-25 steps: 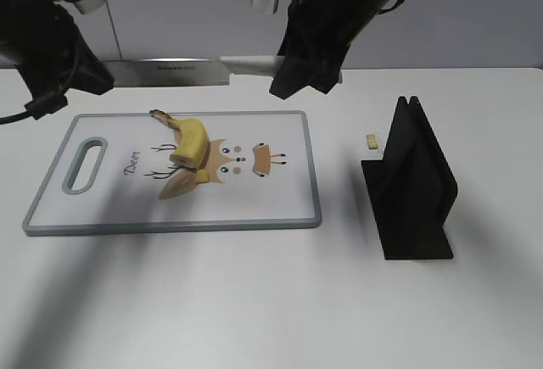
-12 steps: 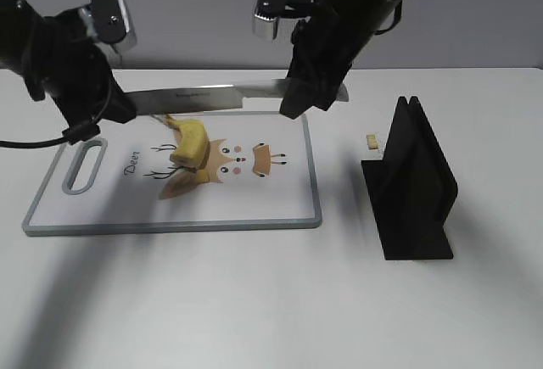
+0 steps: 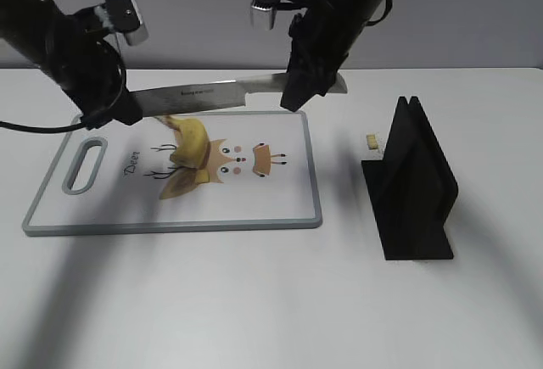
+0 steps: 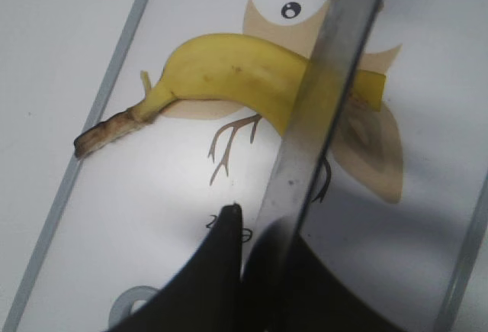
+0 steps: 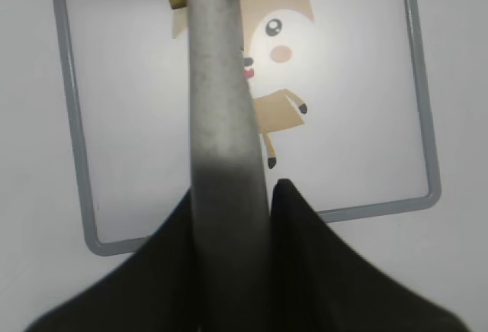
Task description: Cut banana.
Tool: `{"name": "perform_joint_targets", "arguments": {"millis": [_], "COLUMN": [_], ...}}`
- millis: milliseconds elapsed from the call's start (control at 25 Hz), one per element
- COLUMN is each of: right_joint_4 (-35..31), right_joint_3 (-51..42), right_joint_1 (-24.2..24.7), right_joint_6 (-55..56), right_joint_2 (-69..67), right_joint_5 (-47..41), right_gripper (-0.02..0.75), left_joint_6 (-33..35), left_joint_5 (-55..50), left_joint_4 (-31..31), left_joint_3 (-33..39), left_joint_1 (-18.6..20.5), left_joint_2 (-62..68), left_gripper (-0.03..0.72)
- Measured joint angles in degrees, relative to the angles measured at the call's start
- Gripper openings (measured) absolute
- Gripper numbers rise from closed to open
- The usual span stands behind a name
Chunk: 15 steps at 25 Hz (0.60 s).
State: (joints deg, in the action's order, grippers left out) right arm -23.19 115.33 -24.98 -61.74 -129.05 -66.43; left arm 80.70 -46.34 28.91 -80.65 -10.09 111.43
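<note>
Exterior view is showing a knife (image 3: 216, 95) being carried level above the far edge of a cutting board (image 3: 288, 208), which is lying on the left half of the tabletop (image 3: 271, 301). The right gripper (image 3: 310, 89) is pinching the handle between its jaws; the left gripper (image 3: 110, 106) is sitting at the blade tip, and the left wrist view suggests its jaws are pinching that tip, though the contact is partly hidden. The banana (image 3: 191, 140) is lying on the board, toward its far left part, over a cartoon deer print (image 3: 246, 159). Its long axis is running roughly from far to near, with the dark stem pointing at the far left corner of the tabletop and the pale cut end facing the near edge.

Judging by this, the positioning step is in hand: the blade is crossing over the banana but not touching it. Next, both arms would need to lower together, keeping the blade level and across the fruit.

A black stand (image 3: 411, 182) is standing well apart on the right.
</note>
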Motion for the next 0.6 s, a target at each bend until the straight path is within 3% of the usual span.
{"name": "perform_joint_targets", "arguments": {"millis": [160, 600], "right_joint_4": [0.34, -0.07], "right_joint_3": [0.62, 0.68], "right_joint_1": [0.05, 0.05], "right_joint_6": [0.77, 1.11], "right_joint_2": [-1.02, -4.85], "right_joint_5": [0.26, 0.74], "right_gripper": [0.204, 0.204], "left_joint_6": [-2.44, -3.21], "left_joint_5": [-3.55, -3.29], "left_joint_4": [-2.26, -4.6], "left_joint_3": [-4.25, -4.7], "left_joint_1": [0.0, -0.05], "left_joint_2": [3.22, 6.67], "left_gripper": [0.046, 0.046]}}
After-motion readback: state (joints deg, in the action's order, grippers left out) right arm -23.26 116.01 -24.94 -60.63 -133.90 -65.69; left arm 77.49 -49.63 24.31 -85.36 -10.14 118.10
